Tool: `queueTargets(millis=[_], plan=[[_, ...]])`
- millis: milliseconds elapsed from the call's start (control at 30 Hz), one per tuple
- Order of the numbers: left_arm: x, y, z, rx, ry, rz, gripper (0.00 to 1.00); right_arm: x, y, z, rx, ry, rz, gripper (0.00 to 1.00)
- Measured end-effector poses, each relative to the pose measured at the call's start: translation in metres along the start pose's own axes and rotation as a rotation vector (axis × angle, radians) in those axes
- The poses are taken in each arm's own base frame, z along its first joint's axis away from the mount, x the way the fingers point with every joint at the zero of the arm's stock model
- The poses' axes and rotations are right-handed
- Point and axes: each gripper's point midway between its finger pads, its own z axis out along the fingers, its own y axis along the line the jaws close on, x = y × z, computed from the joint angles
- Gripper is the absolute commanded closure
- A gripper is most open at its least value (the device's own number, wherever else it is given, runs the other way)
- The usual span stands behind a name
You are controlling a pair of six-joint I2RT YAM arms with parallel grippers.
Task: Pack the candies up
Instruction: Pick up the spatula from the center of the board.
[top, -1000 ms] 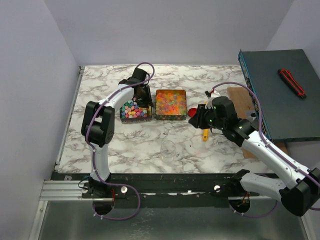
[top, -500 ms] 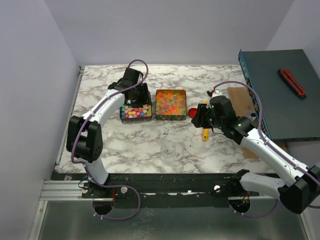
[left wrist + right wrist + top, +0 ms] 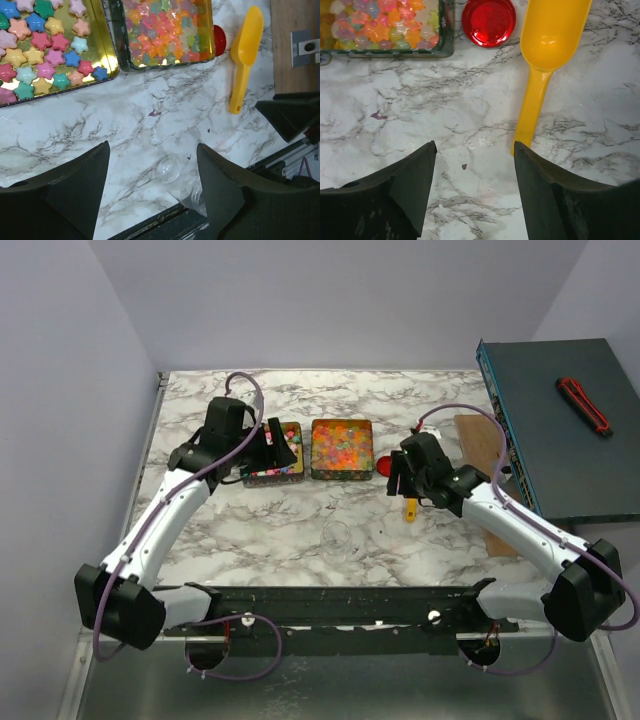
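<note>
The pastel candies [image 3: 268, 462] fill a gold tray, and the glossy jelly candies [image 3: 342, 445] fill the dark tray beside it; both show in the left wrist view, the pastel candies [image 3: 45, 45] and the jelly candies [image 3: 165, 30]. My left gripper [image 3: 278, 445] is open and empty, above the pastel tray's right side; its wrist view [image 3: 153, 146] looks down on bare marble and a clear jar [image 3: 175, 172] standing upright. My right gripper [image 3: 398, 476] is open and empty, low over the marble [image 3: 474, 144], its right finger beside the yellow scoop's handle [image 3: 545, 55].
A red jar cap [image 3: 488, 21] lies between the jelly tray and the scoop [image 3: 410, 506]. The clear jar [image 3: 340, 538] stands near the table's front edge. A wooden board [image 3: 482, 438] and a dark box [image 3: 560, 430] with a red cutter [image 3: 584, 405] stand at the right.
My left arm has swung back and to the left, with its gripper raised higher above the pastel tray. My right gripper has come lower by the cap and scoop.
</note>
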Motion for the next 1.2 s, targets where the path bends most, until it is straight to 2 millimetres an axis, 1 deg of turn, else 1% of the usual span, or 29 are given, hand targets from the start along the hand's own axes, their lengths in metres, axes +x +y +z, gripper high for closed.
queueTargets(millis=[67, 100, 133, 167, 200, 300, 400, 500, 600, 733, 1000, 1200], plan=[[0.003, -0.006, -0.017, 0.034, -0.031, 0.020, 0.22, 0.003, -0.004, 0.005, 0.030, 0.009, 0.004, 0.29], [0.005, -0.007, -0.021, 0.045, -0.038, 0.027, 0.19, 0.003, -0.006, 0.007, 0.044, 0.010, 0.008, 0.27], [0.007, -0.009, -0.027, 0.056, -0.048, 0.035, 0.12, 0.004, -0.007, 0.008, 0.056, 0.010, 0.013, 0.25], [0.012, -0.011, -0.034, 0.073, -0.057, 0.045, 0.03, 0.004, -0.010, 0.010, 0.070, 0.008, 0.019, 0.22], [0.016, -0.011, -0.038, 0.083, -0.059, 0.051, 0.01, 0.005, -0.011, 0.011, 0.081, 0.008, 0.024, 0.22], [0.029, -0.010, -0.045, 0.108, -0.057, 0.074, 0.01, 0.010, -0.020, 0.017, 0.131, 0.009, 0.040, 0.21], [0.044, -0.005, -0.046, 0.117, -0.039, 0.088, 0.01, 0.017, -0.027, 0.024, 0.175, 0.019, 0.051, 0.20], [0.055, 0.000, -0.048, 0.118, -0.030, 0.100, 0.01, 0.024, -0.034, 0.032, 0.220, 0.030, 0.056, 0.20], [0.058, 0.000, -0.053, 0.125, -0.050, 0.118, 0.01, 0.033, -0.040, 0.042, 0.261, 0.051, 0.049, 0.20], [0.061, 0.001, -0.059, 0.137, -0.081, 0.141, 0.01, 0.039, -0.045, 0.055, 0.291, 0.070, 0.045, 0.21], [0.064, 0.003, -0.065, 0.143, -0.117, 0.165, 0.01, 0.034, -0.053, 0.073, 0.307, 0.052, 0.079, 0.27], [0.062, 0.002, -0.070, 0.146, -0.148, 0.176, 0.01, 0.037, -0.059, 0.085, 0.318, 0.057, 0.077, 0.35]])
